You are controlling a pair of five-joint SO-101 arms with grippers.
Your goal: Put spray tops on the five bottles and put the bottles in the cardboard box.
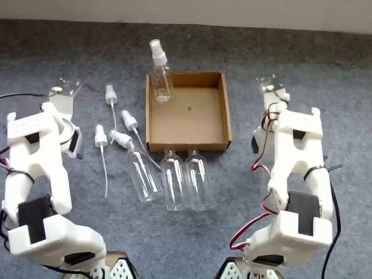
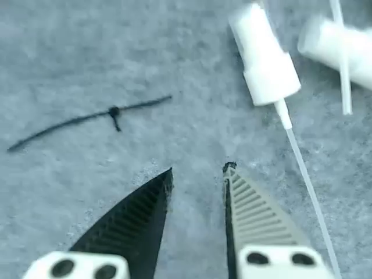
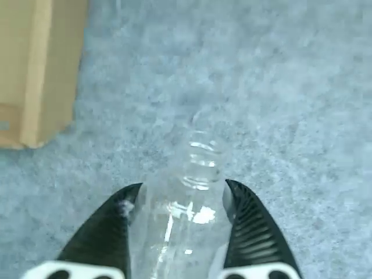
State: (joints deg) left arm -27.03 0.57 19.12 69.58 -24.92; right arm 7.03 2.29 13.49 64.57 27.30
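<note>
Starting on your left: your left arm [image 1: 35, 151] is sitting at the left side of the grey tabletop [image 1: 325, 58]. The left jaws are hanging open with nothing between them, pointing down at the bare surface. A thin black tie [image 2: 113, 111] is lying just past their tips, and a spray top [image 2: 264, 64] is lying near it.

Between that arm and the cardboard box [image 1: 224, 110], three spray tops are lying loose on their sides. The last spray top [image 1: 121, 138] is lying right at the neck of the left bottle [image 1: 142, 174]; I can't tell if it's screwed on.

That left bottle, a middle bottle [image 1: 174, 180] and a right bottle [image 1: 199, 180] are lying side by side just in front of the box, necks toward it. In the box's back left corner, a capped bottle [image 1: 161, 84] is standing upright with its sprayer on.

Over on your right arm [image 1: 296, 157], the right jaws are gripping a fifth bottle [image 3: 195, 168], clear and uncapped. They're holding it by the body, just off the box's right side.
</note>
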